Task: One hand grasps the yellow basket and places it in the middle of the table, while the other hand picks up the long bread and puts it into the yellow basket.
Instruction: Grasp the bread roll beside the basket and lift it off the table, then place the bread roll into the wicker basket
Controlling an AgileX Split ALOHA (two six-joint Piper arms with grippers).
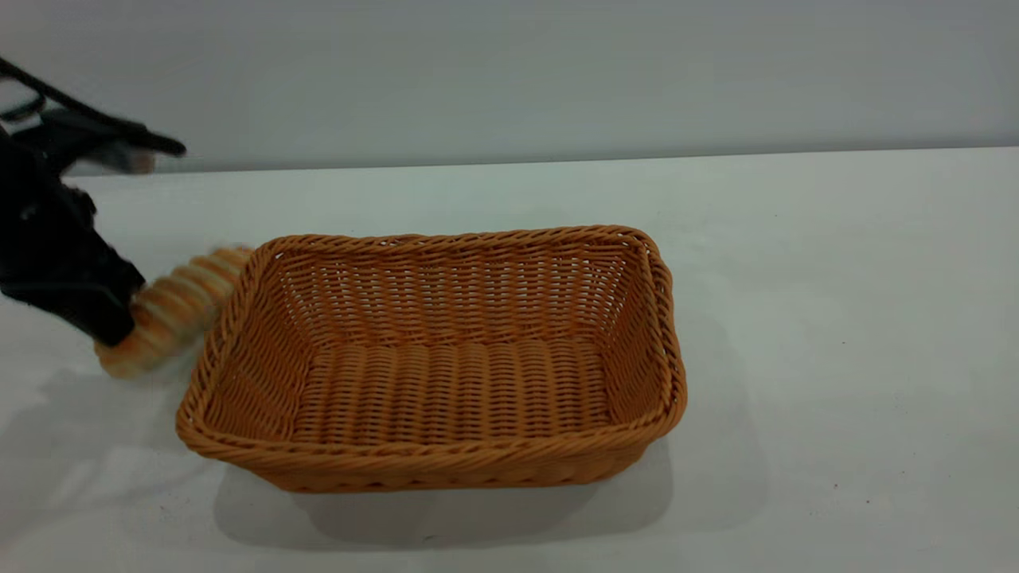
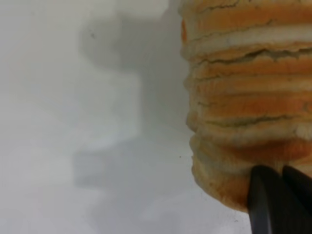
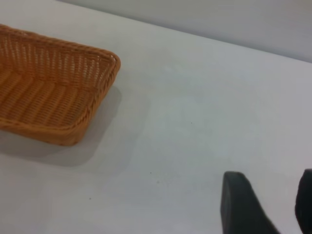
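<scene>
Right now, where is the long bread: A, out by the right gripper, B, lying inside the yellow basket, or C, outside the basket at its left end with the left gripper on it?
C: the long bread sits outside the yellow basket's left end, with the left gripper on it.

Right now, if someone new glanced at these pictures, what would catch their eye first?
The big woven basket dominates, sitting empty near the middle of the white table. Next is the ridged bread just outside the basket's left end, with the left end effector gripping it. The right end effector is far less striking: it hangs open over bare table, well clear of the basket.
</scene>
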